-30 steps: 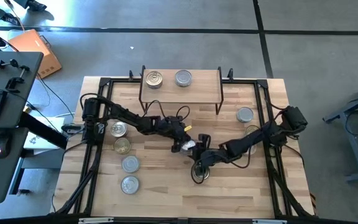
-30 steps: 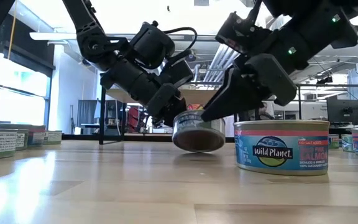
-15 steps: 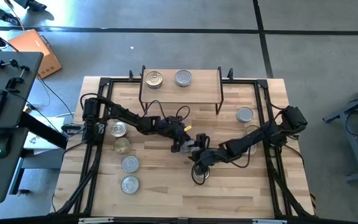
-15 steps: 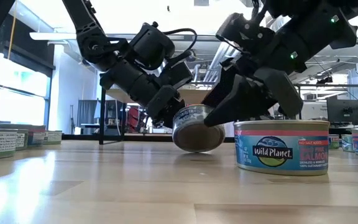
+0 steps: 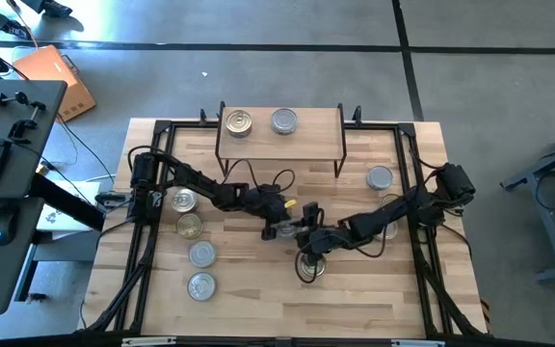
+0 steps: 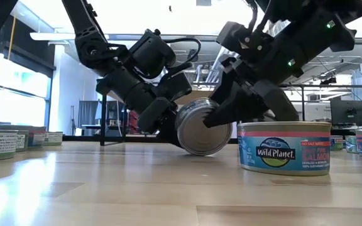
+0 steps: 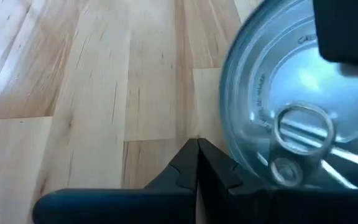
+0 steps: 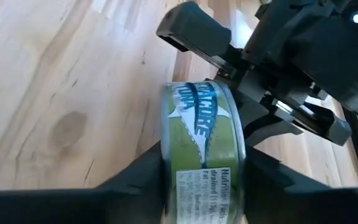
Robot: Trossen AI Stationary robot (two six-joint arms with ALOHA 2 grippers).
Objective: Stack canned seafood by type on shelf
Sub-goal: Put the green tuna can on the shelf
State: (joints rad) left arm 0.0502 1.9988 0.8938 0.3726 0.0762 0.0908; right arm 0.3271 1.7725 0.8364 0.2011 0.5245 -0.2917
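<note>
Two grippers meet mid-desk (image 5: 258, 289): right gripper (image 6: 215, 116) fingers clamp tipped tin (image 6: 200, 129) (on edge, likely reorienting); left gripper (image 6: 162, 119) fingers closed, bracing it.

Both grippers meet at tilted tin (image 6: 198, 129), beside Wild Planet can (image 6: 284, 148).

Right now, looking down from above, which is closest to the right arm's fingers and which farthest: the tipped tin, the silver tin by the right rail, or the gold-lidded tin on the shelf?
From the right gripper:
1. tipped tin, between its fingers, mid-table.
2. silver tin, right side.
3. gold-lidded tin, on the shelf, at the back.
</note>
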